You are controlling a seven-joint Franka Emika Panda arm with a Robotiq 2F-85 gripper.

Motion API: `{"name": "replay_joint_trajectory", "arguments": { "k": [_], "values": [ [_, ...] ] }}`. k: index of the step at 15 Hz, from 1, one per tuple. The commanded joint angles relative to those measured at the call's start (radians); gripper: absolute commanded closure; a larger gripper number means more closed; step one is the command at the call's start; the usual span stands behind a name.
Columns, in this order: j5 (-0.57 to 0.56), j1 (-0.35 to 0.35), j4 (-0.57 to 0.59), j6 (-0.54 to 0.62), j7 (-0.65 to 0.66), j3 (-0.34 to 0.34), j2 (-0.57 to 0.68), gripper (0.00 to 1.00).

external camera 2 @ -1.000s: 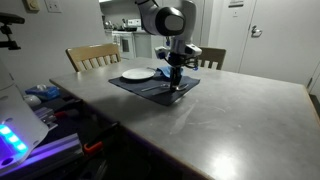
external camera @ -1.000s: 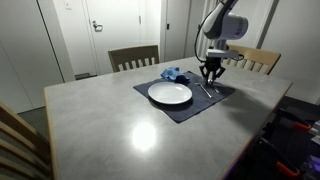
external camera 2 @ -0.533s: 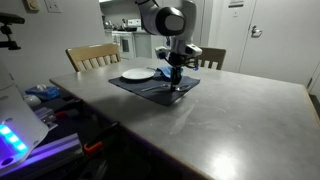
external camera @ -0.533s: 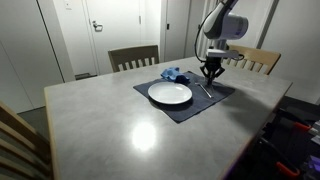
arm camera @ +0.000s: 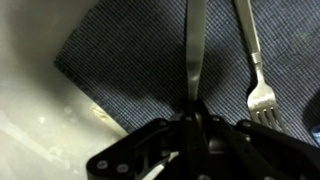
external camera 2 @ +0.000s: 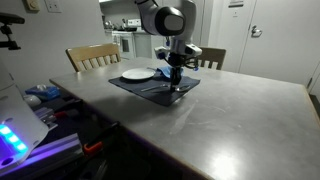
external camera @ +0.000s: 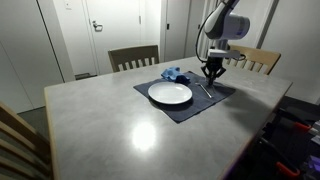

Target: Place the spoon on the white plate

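Observation:
In the wrist view my gripper (arm camera: 193,112) is shut on the slim silvery spoon (arm camera: 195,50), whose handle runs straight up from the jaws over the dark placemat (arm camera: 120,60). In both exterior views the gripper (external camera: 211,72) (external camera 2: 174,84) stands low over the placemat's edge, beside the white plate (external camera: 170,94) (external camera 2: 137,74) and apart from it. The plate is bare. The spoon's bowl is hidden by the fingers.
A silver fork (arm camera: 258,75) lies on the placemat (external camera: 190,108) close beside the spoon. A blue cloth (external camera: 175,74) sits at the mat's far corner. Wooden chairs (external camera: 134,57) stand behind the grey table (external camera: 110,120).

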Motion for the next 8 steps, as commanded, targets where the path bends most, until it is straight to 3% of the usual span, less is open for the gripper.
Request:
{"name": "replay_joint_trajectory", "arguments": {
  "k": [1,8],
  "values": [
    [-0.012,-0.030,-0.050,-0.007,-0.108,0.006,-0.050,0.98],
    [-0.086,-0.018,-0.100,-0.025,-0.214,-0.011,-0.136,0.98]
  ]
}}
